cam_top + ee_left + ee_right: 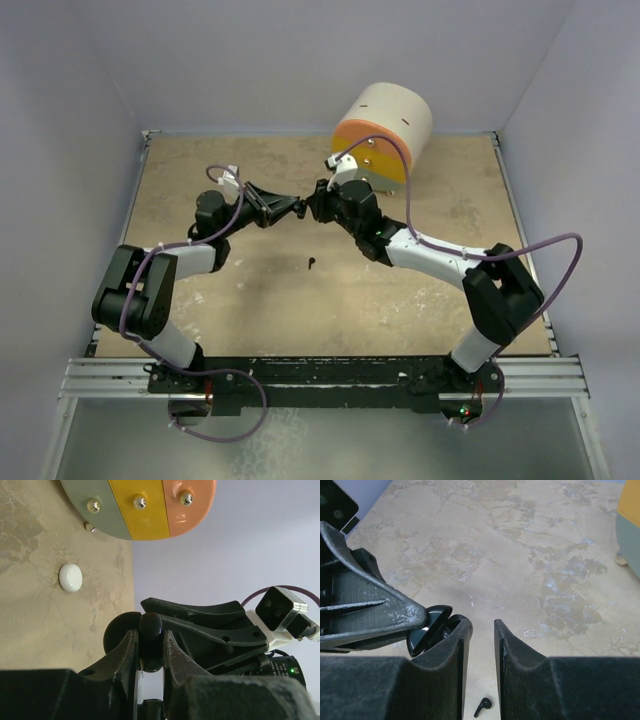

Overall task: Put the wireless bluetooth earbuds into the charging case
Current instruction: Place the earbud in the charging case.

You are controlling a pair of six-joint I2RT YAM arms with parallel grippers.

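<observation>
Left gripper (150, 641): jaws drawn in narrow and clamped on the charging case (150, 625), a glossy black round piece. The case is held off the tabletop (250, 290), about mid-scene where the 2 arms meet. From the right wrist view its 2 halves appear parted, rim facing the other arm.

Right gripper (482, 630): jaws slightly apart, with bare tabletop visible through the gap and nothing between them. Its left finger (462, 645) sits right against the rim of the case; I cannot tell whether it presses on it.

1 earbud (482, 707): small, black and stemmed. It lies loose on the tabletop just nearer than the 2 grippers, apart from the case and touched by neither arm.

Drawer unit (385, 125): cream-and-orange cylinder at the far edge, right of centre. Grey, yellow and peach fronts show in the left wrist view, each with a metal knob.

White oval object (70, 577): on the tabletop near the drawer unit. Identity not clear.
</observation>
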